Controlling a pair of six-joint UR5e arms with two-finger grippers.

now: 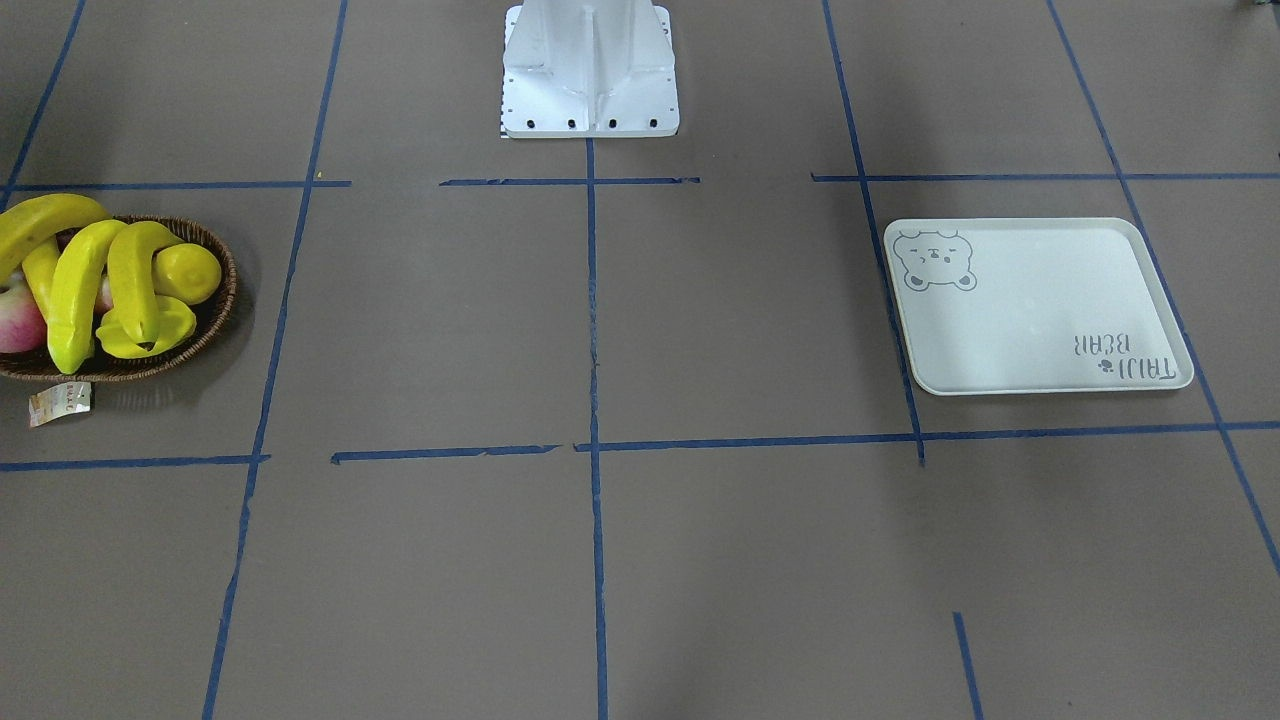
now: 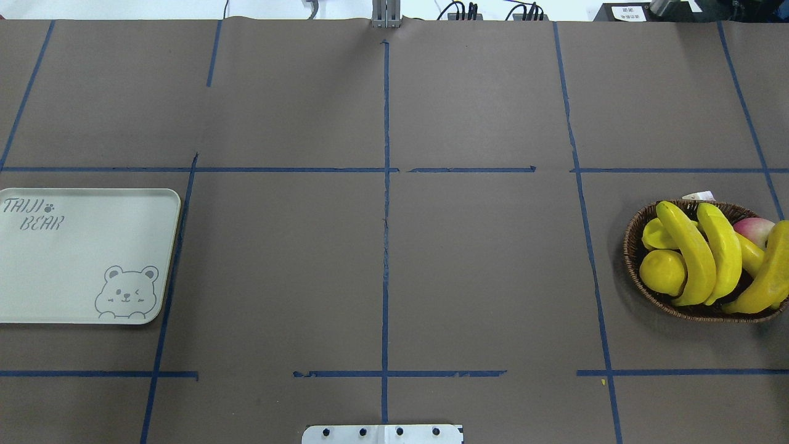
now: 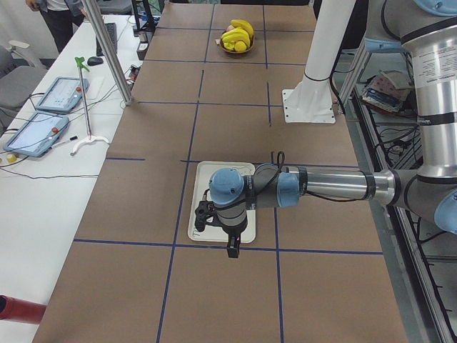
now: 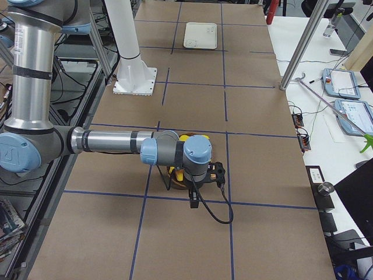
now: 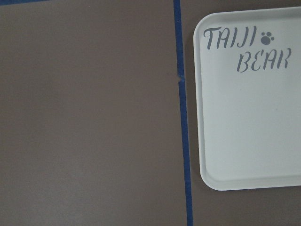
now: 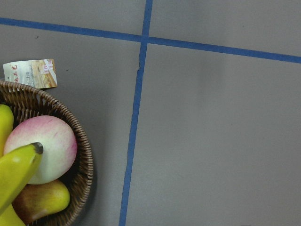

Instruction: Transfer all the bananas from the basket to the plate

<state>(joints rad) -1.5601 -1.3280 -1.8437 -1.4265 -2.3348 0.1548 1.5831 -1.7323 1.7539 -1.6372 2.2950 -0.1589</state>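
Four yellow bananas (image 1: 75, 290) lie piled in the dark wicker basket (image 1: 218, 305), which also shows in the overhead view (image 2: 633, 246) with the bananas (image 2: 693, 256) on top. The pale bear-print plate (image 2: 80, 259) lies bare at the other end of the table (image 1: 1030, 310). My left gripper (image 3: 233, 250) hangs above the plate's near edge; my right gripper (image 4: 193, 201) hangs above the basket. Both show only in the side views, so I cannot tell whether they are open. The right wrist view shows a banana tip (image 6: 19, 167) over the peach.
A lemon (image 2: 662, 271), a starfruit (image 1: 150, 335) and a pink peach (image 6: 42, 146) share the basket, with a yellow-red fruit (image 6: 40, 200) below. A paper tag (image 1: 60, 403) lies by the rim. A white post stands at the middle of the table's long edge.
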